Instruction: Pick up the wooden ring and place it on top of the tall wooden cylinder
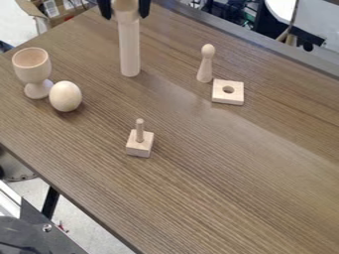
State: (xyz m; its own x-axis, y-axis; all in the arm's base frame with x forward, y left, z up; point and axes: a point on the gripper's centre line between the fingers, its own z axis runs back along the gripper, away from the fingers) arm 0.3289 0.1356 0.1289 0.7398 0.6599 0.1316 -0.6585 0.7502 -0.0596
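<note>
Looking past the pegged block (pixel 140 146), our landmark on the wooden table (pixel 218 193), we see the black gripper (pixel 125 16) beyond it at the view's top edge. Its two fingers are closed in on either side of the upper end of a pale wooden rod (pixel 130 52), holding it upright (we cannot tell whether its lower end touches the table). Up and left of the block, a wooden egg (pixel 65 96) lies just beside a wooden goblet (pixel 33 67). Up and right of it, a round-headed peg (pixel 206 64) stands near a flat square (pixel 228 99) with a hole.
</note>
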